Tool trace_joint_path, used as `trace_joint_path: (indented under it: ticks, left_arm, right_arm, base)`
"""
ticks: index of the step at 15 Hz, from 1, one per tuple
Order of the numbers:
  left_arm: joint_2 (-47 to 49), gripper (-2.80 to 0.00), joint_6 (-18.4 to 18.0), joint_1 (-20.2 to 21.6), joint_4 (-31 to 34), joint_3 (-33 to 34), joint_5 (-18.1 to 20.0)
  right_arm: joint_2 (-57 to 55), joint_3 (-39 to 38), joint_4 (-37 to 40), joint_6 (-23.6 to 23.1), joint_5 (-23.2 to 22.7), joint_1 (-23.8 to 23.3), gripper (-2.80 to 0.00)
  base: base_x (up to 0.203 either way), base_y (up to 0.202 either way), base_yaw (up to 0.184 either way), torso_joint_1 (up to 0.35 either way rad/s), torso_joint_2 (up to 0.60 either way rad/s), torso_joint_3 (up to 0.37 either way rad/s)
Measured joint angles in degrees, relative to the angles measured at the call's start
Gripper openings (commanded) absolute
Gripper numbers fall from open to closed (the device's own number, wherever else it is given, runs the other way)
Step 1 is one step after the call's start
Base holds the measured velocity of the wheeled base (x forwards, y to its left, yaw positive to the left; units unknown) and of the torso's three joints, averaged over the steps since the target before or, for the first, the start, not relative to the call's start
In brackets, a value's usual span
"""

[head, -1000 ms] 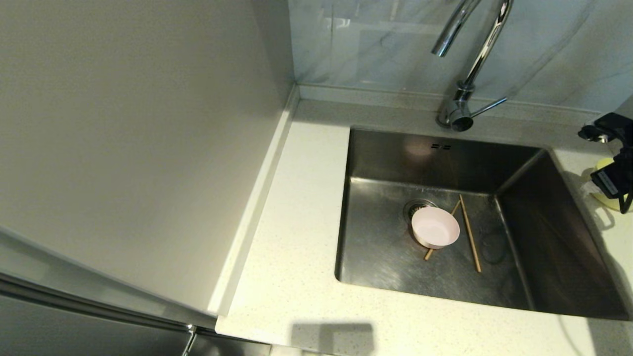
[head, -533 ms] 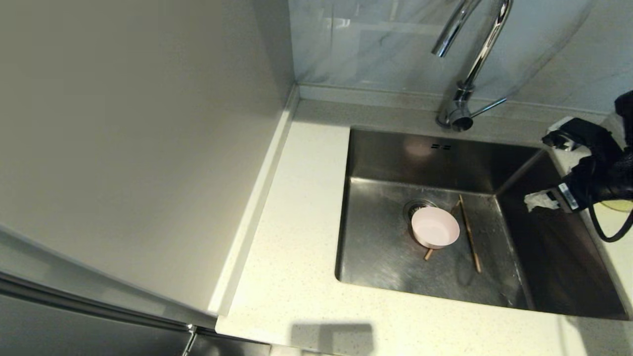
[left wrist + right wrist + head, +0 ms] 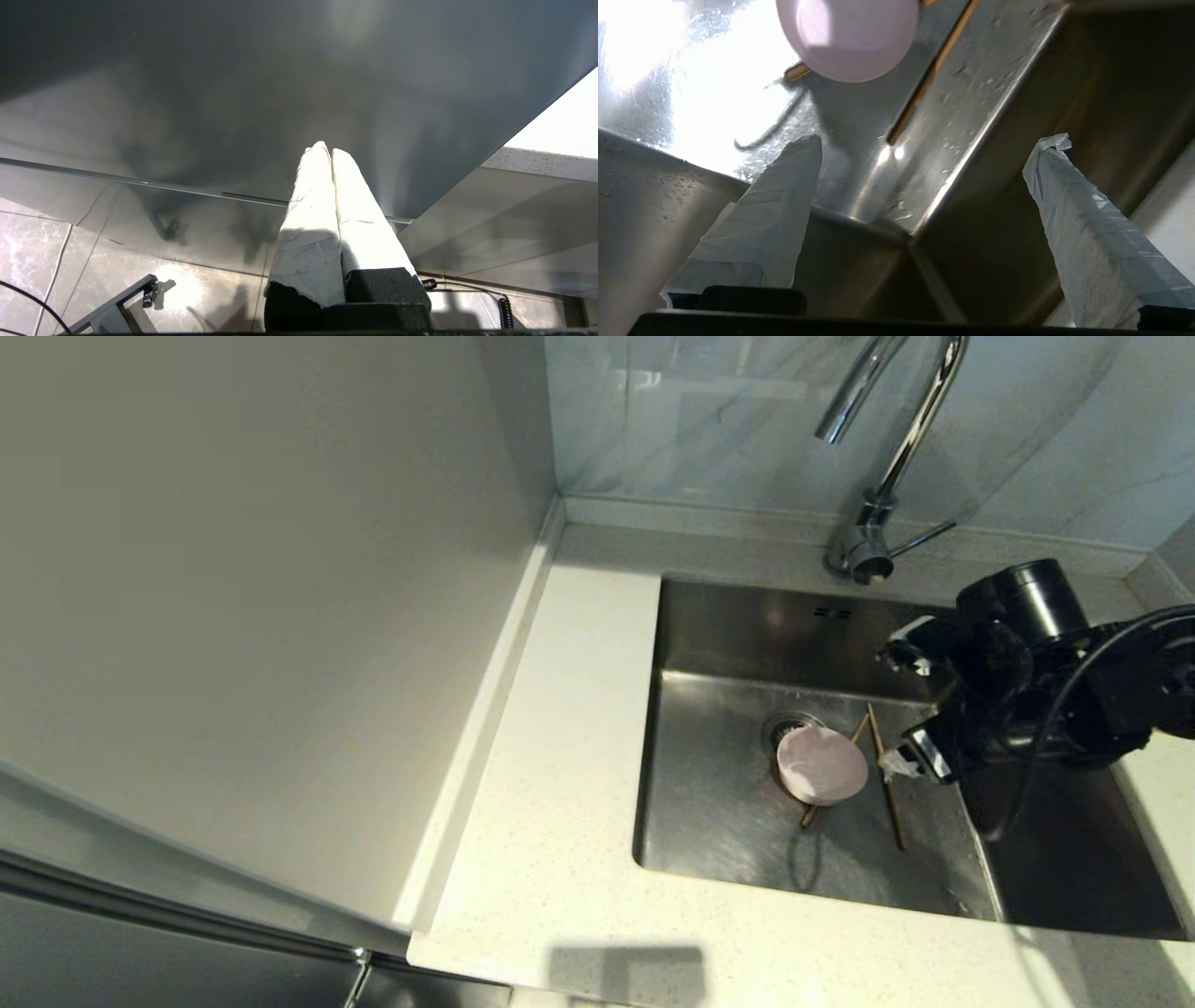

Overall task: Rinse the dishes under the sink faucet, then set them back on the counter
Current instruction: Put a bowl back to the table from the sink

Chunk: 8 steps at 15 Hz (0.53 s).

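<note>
A small pale pink bowl (image 3: 822,765) sits on the floor of the sink (image 3: 719,821), beside the drain. Under and next to it lie two brown chopsticks (image 3: 887,784). My right gripper (image 3: 901,709) hangs open over the right part of the basin, just right of the bowl, with nothing between its fingers. The right wrist view shows the pink bowl (image 3: 850,37) and both chopsticks (image 3: 929,74) beyond the open right gripper (image 3: 930,140). The yellow bowl is hidden. My left gripper (image 3: 327,151) is shut and empty, parked low by a dark cabinet front.
The chrome faucet (image 3: 896,439) rises behind the sink, its side lever (image 3: 920,537) pointing right. The speckled counter (image 3: 579,709) runs left of and in front of the basin. A tall grey panel (image 3: 261,597) walls off the left side.
My right arm has swung left from the counter at the right edge to above the sink, close to the pink bowl. The yellow bowl seen behind it before no longer shows.
</note>
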State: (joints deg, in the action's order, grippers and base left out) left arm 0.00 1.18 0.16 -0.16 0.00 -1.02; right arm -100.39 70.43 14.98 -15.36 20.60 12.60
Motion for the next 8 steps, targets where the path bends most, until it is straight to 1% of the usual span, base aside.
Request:
trace_joint_path:
  ticks: [2, 5, 8]
  left_arm:
    - [0.0, -2.8, 0.0, 0.0, 0.0, 0.0, 0.0]
    - [0.0, -2.8, 0.0, 0.0, 0.0, 0.0, 0.0]
    - [0.0, -2.8, 0.0, 0.0, 0.0, 0.0, 0.0]
  right_arm:
    - [-2.7, 0.0, 0.1, 4.2, 2.7, 1.4, 0.0]
    - [-6.6, 1.2, 0.1, 11.5, 5.3, 3.5, 0.0]
    - [-11.5, 4.0, 0.1, 18.7, 10.0, 4.9, 0.0]
  base:
    - [0.0, 0.0, 0.0, 0.0, 0.0, 0.0]
    - [0.0, 0.0, 0.0, 0.0, 0.0, 0.0]
    - [0.0, 0.0, 0.0, 0.0, 0.0, 0.0]
